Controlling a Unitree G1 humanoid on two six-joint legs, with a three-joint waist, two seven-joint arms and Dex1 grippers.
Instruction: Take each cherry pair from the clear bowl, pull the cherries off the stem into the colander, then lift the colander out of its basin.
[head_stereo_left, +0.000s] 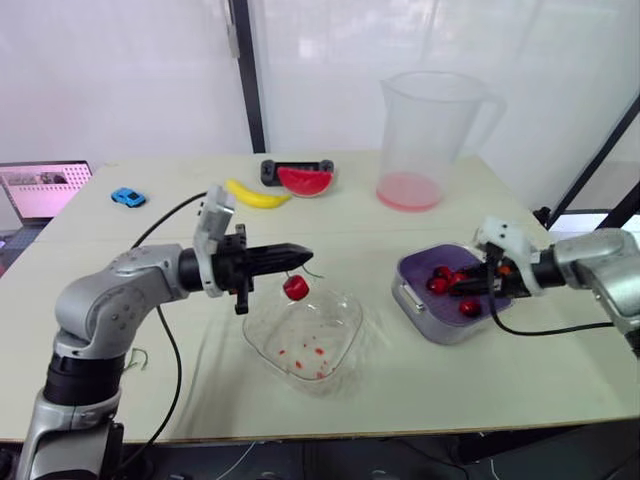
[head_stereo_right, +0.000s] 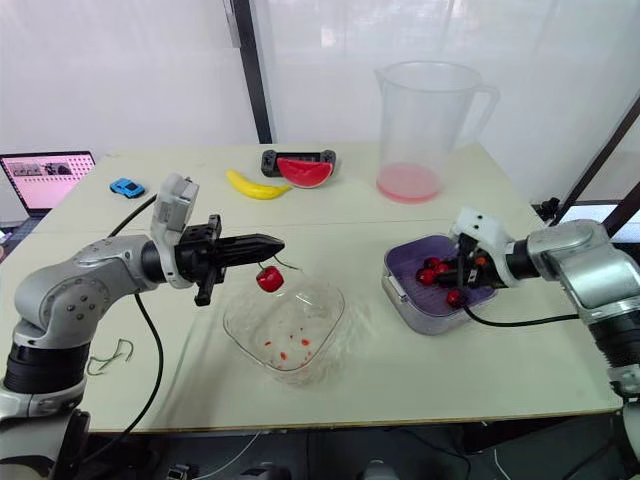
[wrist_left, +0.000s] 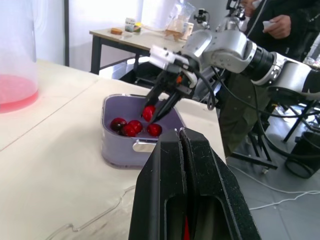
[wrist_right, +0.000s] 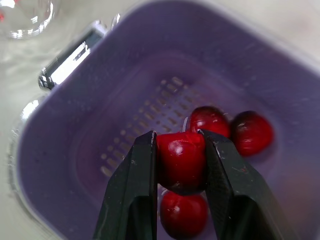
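Slippage from a slight hold is risked where one cherry (head_stereo_left: 296, 288) is dangled from the closed left gripper (head_stereo_left: 301, 256) over the bowl (head_stereo_left: 352, 306), while a second cherry (wrist_right: 181, 165) is pinched by the right gripper (wrist_right: 176, 140) above the colander (wrist_right: 145, 100) at the bowl's three o'clock.

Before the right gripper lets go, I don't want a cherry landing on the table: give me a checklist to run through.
1. Right gripper shut on a cherry: ok.
2. That cherry above the colander: ok.
3. Held cherry fully torn free: cannot tell.
4. Left gripper shut on the stem, second cherry hanging: ok.
5. Second cherry above the clear bowl: ok.
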